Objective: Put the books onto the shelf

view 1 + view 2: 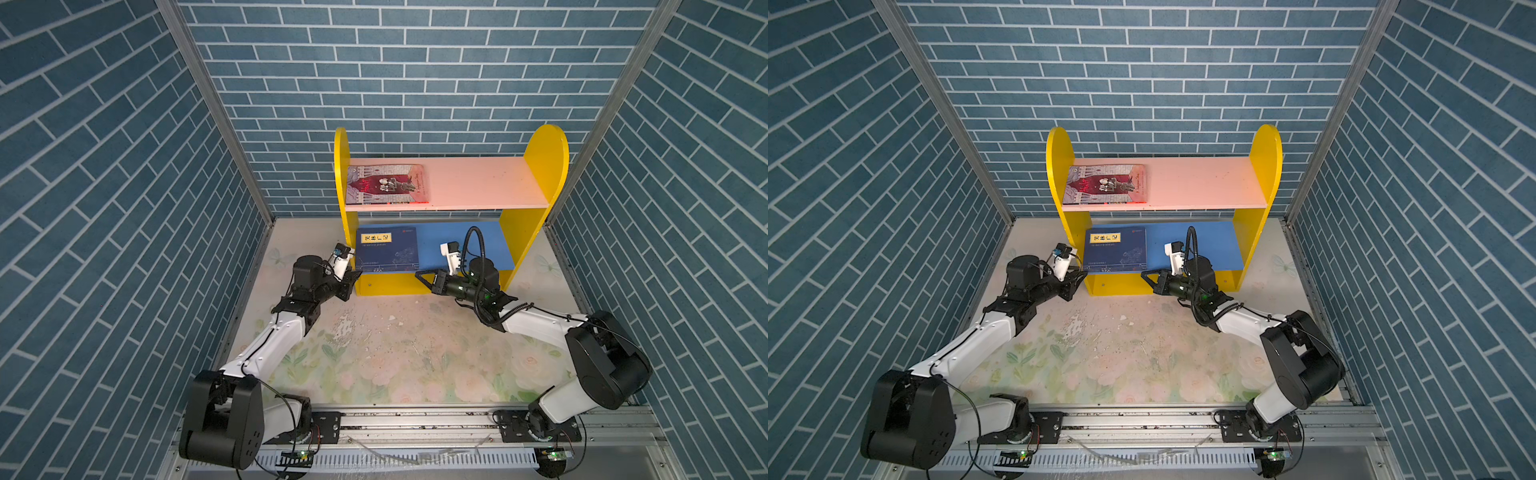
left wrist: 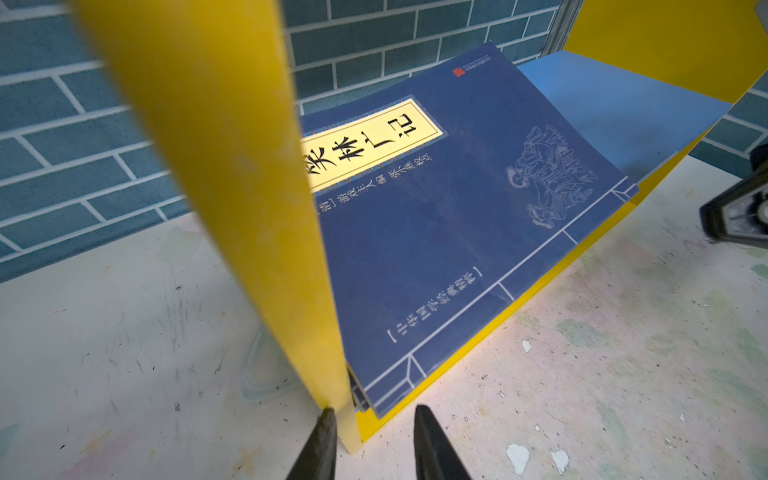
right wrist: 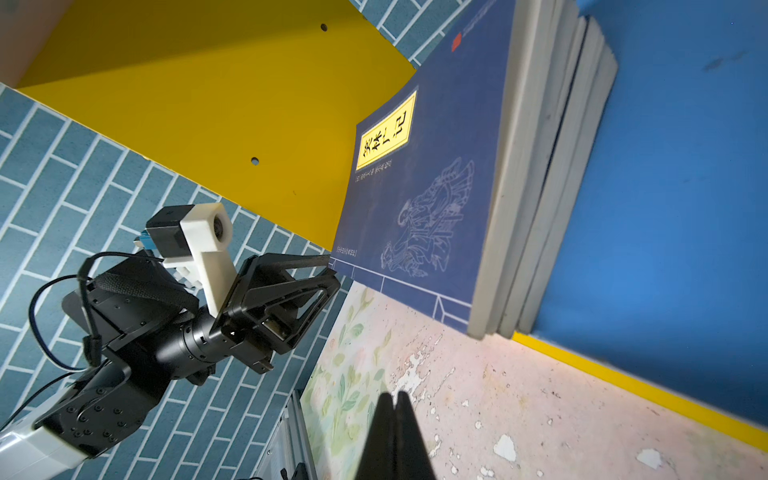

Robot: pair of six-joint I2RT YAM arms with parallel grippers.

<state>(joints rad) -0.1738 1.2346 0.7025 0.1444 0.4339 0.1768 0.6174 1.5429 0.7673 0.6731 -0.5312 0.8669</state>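
Navy book stack [image 2: 457, 249] on blue board [image 2: 623, 112] — corner just at parted left jaws.

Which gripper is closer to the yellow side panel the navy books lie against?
Left. The left gripper sits open right at that yellow side panel's lower front edge; the right gripper, shut, is off the navy books' opposite front corner, farther away.

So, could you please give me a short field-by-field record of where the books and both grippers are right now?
Upper board: grey-and-red book lying flat at the pink board's left end
Lower board: navy books stacked flat at the blue board's left end
Left gripper: open, empty, at the shelf's front left corner
Right gripper: shut, empty, before the lower board's front edge
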